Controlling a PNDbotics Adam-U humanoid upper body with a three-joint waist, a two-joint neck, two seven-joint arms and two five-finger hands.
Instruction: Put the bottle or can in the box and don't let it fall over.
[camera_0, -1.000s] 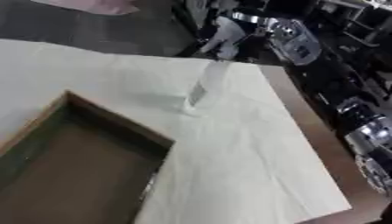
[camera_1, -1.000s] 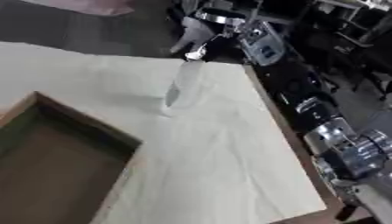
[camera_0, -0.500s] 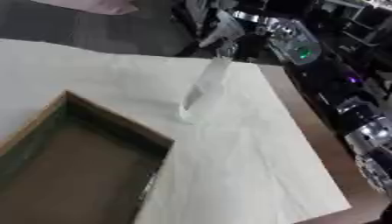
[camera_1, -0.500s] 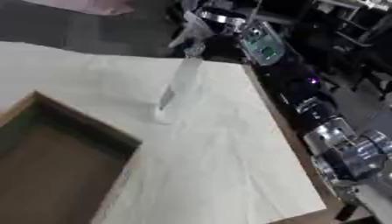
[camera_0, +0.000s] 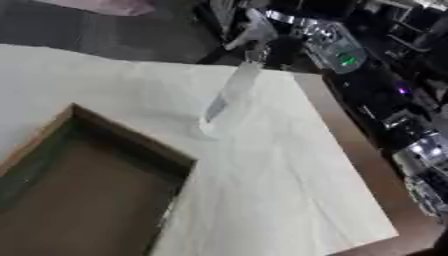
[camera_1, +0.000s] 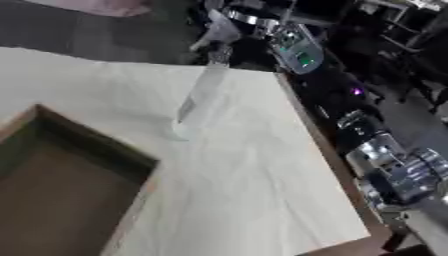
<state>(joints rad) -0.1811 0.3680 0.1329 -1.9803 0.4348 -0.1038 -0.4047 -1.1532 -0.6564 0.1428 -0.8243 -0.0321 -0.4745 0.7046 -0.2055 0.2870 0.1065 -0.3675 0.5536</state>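
A clear bottle (camera_0: 229, 97) is seen upper centre of the frame, slanted with its cap toward the upper right and its base on the white cloth (camera_0: 280, 190), just beside the box (camera_0: 131, 145) at lower left. The right hand (camera_0: 258, 30) appears closed on its neck, though blurred. The left hand is not shown.

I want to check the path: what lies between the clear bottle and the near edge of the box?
Only bare cream cloth lies between the bottle and the box; the left eye view shows this best.
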